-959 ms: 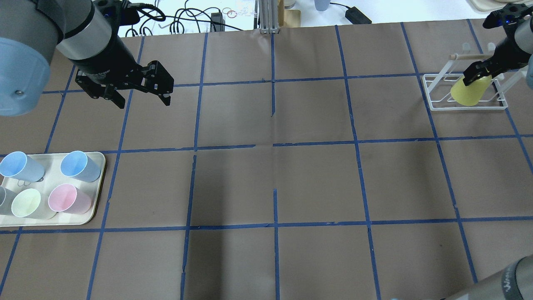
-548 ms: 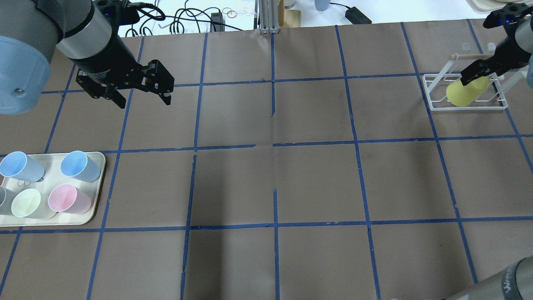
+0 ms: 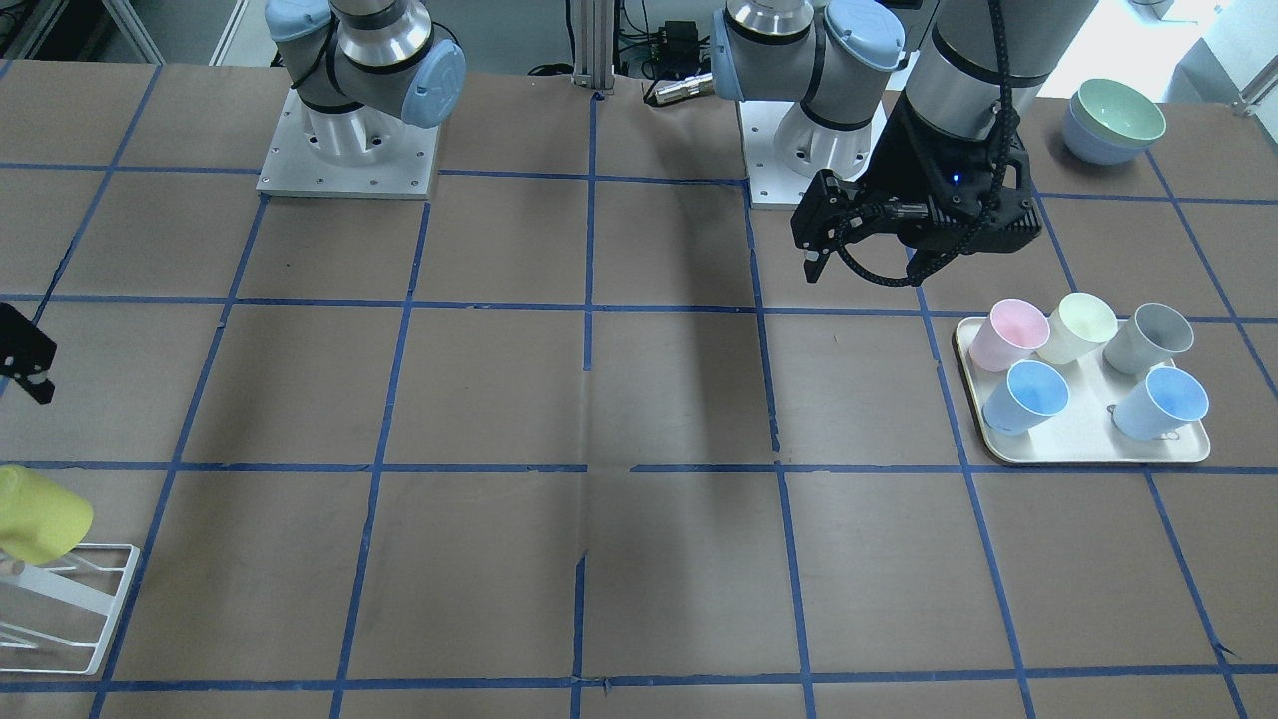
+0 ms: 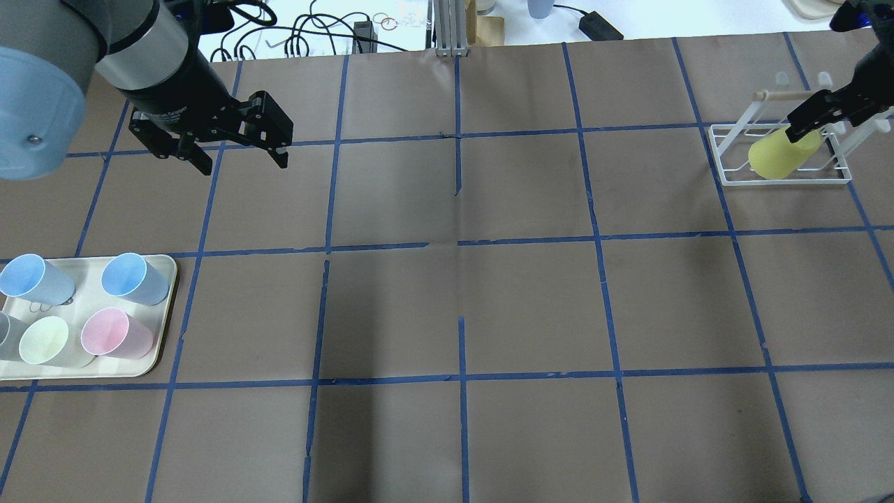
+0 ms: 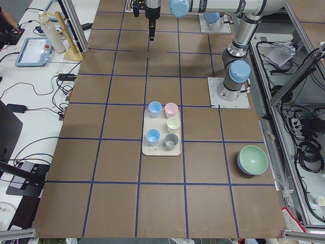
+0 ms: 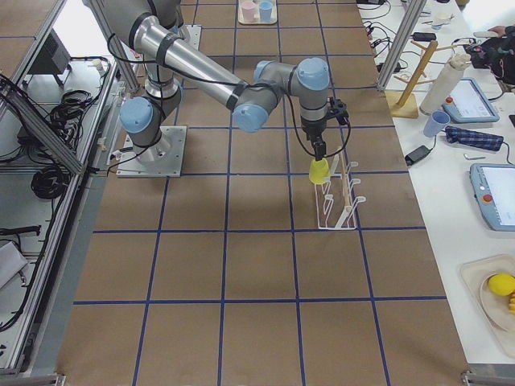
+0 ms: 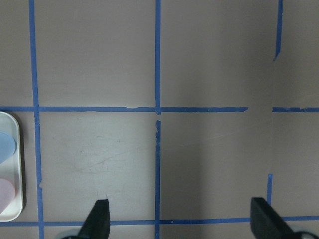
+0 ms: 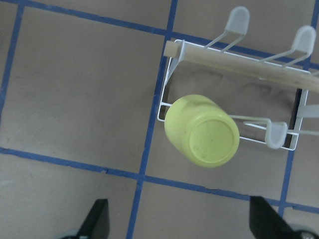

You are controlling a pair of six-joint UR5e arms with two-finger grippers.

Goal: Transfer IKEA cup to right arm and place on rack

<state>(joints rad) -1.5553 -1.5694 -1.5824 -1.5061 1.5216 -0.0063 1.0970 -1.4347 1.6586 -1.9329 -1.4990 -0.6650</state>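
Note:
The bright yellow IKEA cup (image 4: 775, 157) hangs upside down on a slanted rod of the white wire rack (image 4: 730, 175) at the table's far right. The right wrist view shows its base (image 8: 202, 130) from above, next to the rack's wooden bar (image 8: 239, 64). My right gripper (image 4: 834, 112) is open just above and behind the cup, not touching it (image 8: 182, 224). The cup (image 6: 319, 170) sits below it (image 6: 319, 149) in the exterior right view. My left gripper (image 4: 241, 164) is open and empty above the table's left part (image 7: 182, 224).
A beige tray (image 4: 167, 314) at the left front holds several cups, among them a pale cream-yellow one (image 4: 43, 340) and a pink one (image 4: 115, 334). Stacked bowls (image 3: 1113, 120) stand near the left arm's base. Blue tape lines grid the brown table.
My right gripper has let go of the yellow cup and drawn up and back. The cup stays hung on the rack rod. My left gripper has shifted slightly.

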